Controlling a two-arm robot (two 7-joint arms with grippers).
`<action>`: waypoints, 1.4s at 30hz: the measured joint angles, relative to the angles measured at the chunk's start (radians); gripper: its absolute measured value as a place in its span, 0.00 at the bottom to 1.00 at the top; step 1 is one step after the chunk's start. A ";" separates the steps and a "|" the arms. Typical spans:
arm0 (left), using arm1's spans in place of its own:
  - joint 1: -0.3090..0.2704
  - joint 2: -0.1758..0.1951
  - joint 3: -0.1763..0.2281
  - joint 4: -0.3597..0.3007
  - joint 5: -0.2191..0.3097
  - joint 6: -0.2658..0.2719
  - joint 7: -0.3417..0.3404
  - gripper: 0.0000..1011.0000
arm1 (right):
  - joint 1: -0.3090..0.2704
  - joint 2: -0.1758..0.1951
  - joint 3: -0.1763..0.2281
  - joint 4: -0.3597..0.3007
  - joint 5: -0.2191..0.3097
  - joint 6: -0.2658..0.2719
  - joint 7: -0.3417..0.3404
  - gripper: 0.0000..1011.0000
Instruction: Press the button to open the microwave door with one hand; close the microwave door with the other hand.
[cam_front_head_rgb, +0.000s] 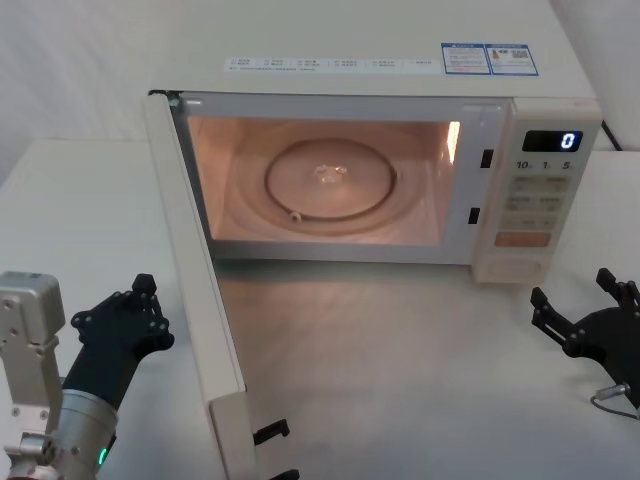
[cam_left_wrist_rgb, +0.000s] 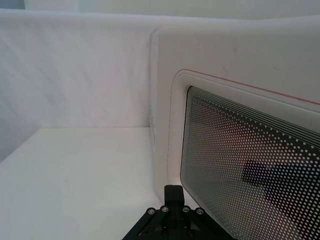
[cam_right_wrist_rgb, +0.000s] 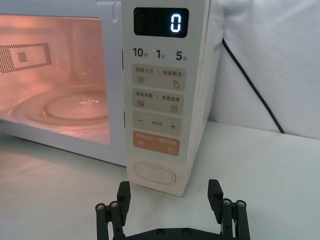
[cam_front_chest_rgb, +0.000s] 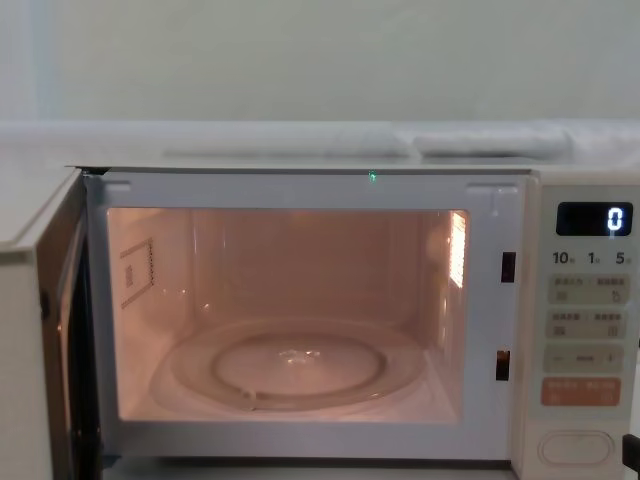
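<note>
The microwave door (cam_front_head_rgb: 195, 290) stands wide open, swung out toward me on the left, its edge facing me in the chest view (cam_front_chest_rgb: 35, 340). Inside, the lit cavity holds a glass turntable (cam_front_head_rgb: 330, 180). The button (cam_right_wrist_rgb: 155, 174) sits at the bottom of the control panel, also seen from the head (cam_front_head_rgb: 514, 268) and chest (cam_front_chest_rgb: 576, 446). My right gripper (cam_right_wrist_rgb: 170, 192) hovers open just in front of the button, not touching it (cam_front_head_rgb: 575, 300). My left gripper (cam_front_head_rgb: 120, 310) is low on the outer side of the door, fingers together, close to the dotted window (cam_left_wrist_rgb: 240, 165), with no contact visible (cam_left_wrist_rgb: 173, 192).
The microwave stands at the back of a white table (cam_front_head_rgb: 400, 370). Its display (cam_right_wrist_rgb: 161, 22) reads 0. A black power cord (cam_right_wrist_rgb: 250, 80) runs down behind the microwave's right side. Two black latch hooks (cam_front_head_rgb: 272, 432) stick out of the door's free edge.
</note>
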 joint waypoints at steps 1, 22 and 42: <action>0.000 0.000 0.000 0.000 0.000 0.000 0.000 0.00 | 0.000 0.000 0.000 0.000 0.000 0.000 0.000 0.99; 0.062 0.011 -0.077 -0.066 -0.047 -0.001 -0.098 0.00 | 0.000 0.000 0.000 0.000 0.000 0.000 0.000 0.99; 0.140 0.128 -0.194 -0.213 -0.224 0.028 -0.281 0.00 | 0.000 0.000 0.000 0.000 0.000 0.000 0.000 0.99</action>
